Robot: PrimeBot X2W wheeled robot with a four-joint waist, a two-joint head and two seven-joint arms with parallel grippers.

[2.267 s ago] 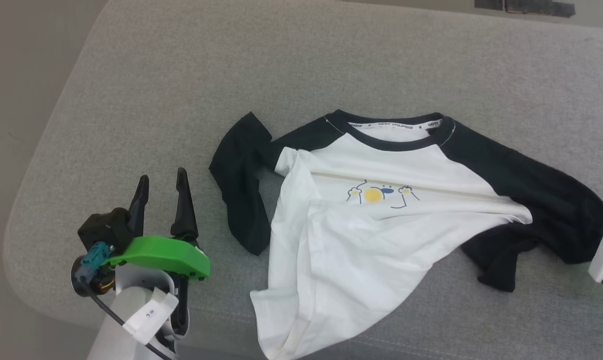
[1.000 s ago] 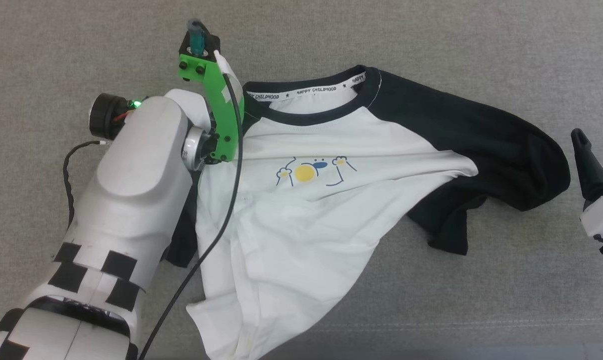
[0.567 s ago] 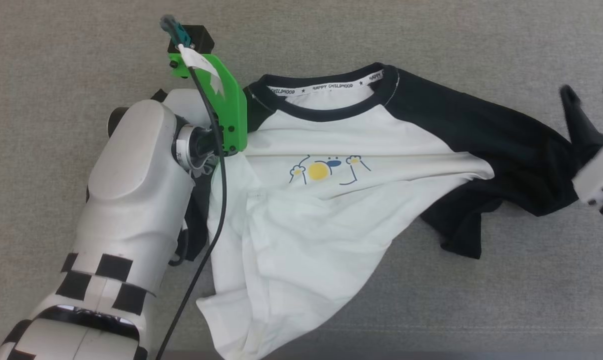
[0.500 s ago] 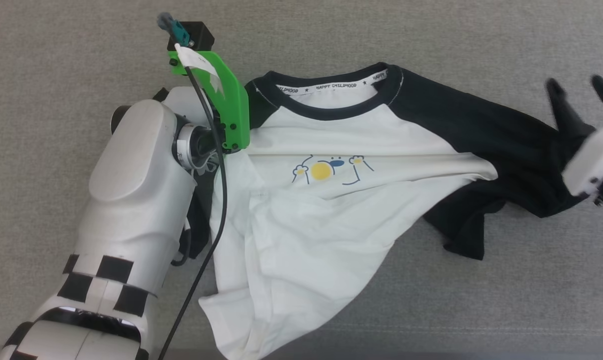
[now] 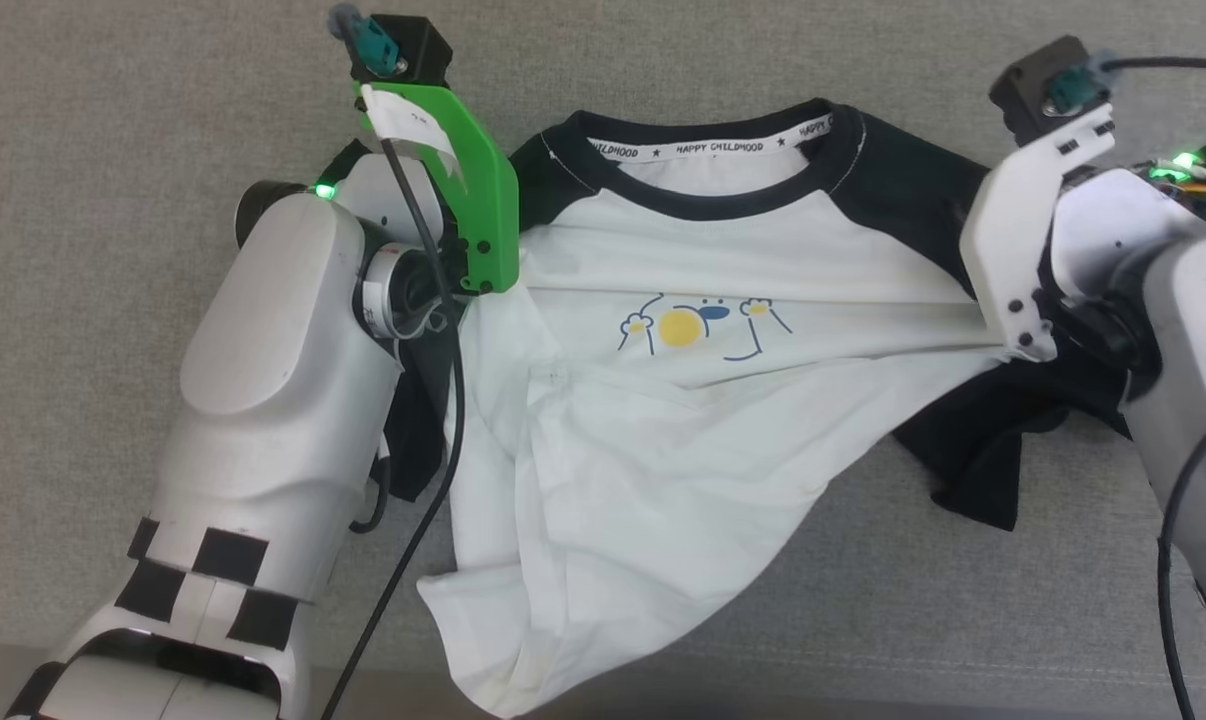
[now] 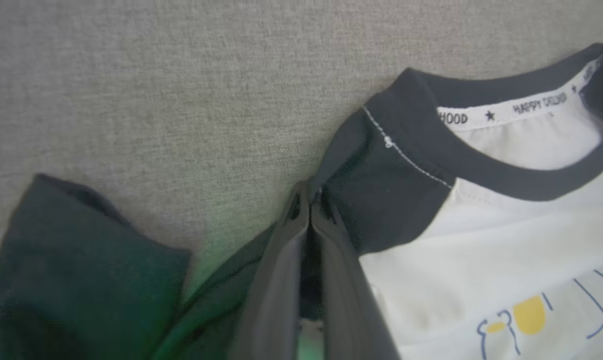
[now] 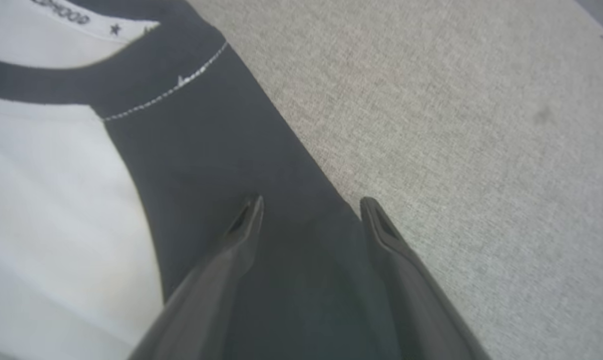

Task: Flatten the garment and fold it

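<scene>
My left fingers (image 6: 281, 280) just pinched shut on the shirt's (image 5: 663, 450) black shoulder. My right fingers (image 7: 221, 265), spread wide and empty, now straddle the other. It lies rumpled on the grey cushion (image 5: 113, 100), so stretching likely comes next.

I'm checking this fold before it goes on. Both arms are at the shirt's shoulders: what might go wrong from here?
The left jaws seem to pinch only the black shoulder edge of the shirt, so it may slip out on a pull. The open right jaws straddle the other shoulder's edge by the bare cushion and may catch little cloth. The crumpled left sleeve could stay bunched.
</scene>
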